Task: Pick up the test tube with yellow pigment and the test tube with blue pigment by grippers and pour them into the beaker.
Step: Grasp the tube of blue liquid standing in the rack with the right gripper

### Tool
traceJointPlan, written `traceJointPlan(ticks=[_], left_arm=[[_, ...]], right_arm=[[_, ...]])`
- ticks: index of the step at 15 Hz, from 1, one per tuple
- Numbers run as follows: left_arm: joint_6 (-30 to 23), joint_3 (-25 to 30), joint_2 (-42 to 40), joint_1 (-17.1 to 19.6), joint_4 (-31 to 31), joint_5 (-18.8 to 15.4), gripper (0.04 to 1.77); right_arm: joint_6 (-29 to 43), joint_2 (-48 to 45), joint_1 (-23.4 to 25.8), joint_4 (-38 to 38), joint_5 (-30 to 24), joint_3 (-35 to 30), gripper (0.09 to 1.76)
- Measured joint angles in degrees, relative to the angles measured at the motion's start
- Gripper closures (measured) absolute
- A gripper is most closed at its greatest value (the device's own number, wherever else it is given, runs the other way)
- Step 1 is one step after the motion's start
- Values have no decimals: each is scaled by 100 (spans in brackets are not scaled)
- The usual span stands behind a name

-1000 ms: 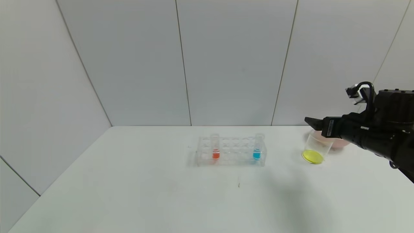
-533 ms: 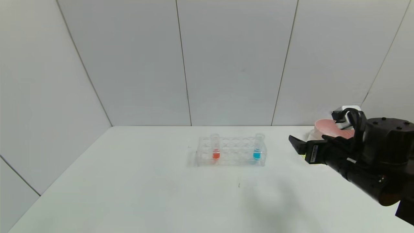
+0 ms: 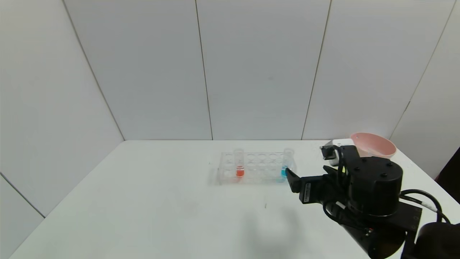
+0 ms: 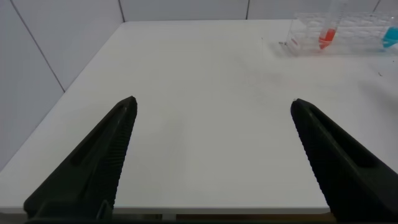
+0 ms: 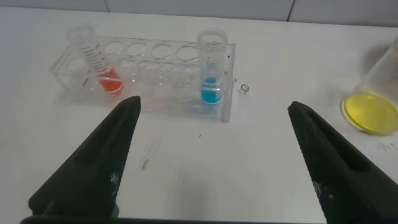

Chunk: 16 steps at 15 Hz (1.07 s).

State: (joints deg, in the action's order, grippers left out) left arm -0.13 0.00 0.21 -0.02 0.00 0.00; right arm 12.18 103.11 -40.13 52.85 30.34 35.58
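My right pincer (image 3: 293, 180) hangs low over the desk (image 3: 161, 201), fingers spread wide, empty, aimed at the blue test tube (image 5: 211, 78). Left pincer (image 4: 211, 155) idle, wide open too.

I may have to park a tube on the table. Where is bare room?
The table is bare left of the tube rack out to its left edge, and along the whole near side in front of the rack. It is crowded at right: the open right tool hangs by the blue-pigment test tube, with beaker and pink bowl beyond.
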Motion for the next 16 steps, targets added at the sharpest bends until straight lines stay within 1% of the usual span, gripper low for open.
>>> traceJointPlan(ticks=[2,4,10,13,16], left_arm=[[-2,0,0,0,0,0,5],[-2,0,0,0,0,0,5],[-2,0,0,0,0,0,5],[-2,0,0,0,0,0,5],[-2,0,0,0,0,0,5]], right_arm=[[0,375,-16,321,4,116,15],[-9,736,59,488,9,306,15],[-48,1512,254,438,-5,1237,15],[-57,1764,394,283,-40,1581,15],[-233,1954,583,226,-90,1876,15]])
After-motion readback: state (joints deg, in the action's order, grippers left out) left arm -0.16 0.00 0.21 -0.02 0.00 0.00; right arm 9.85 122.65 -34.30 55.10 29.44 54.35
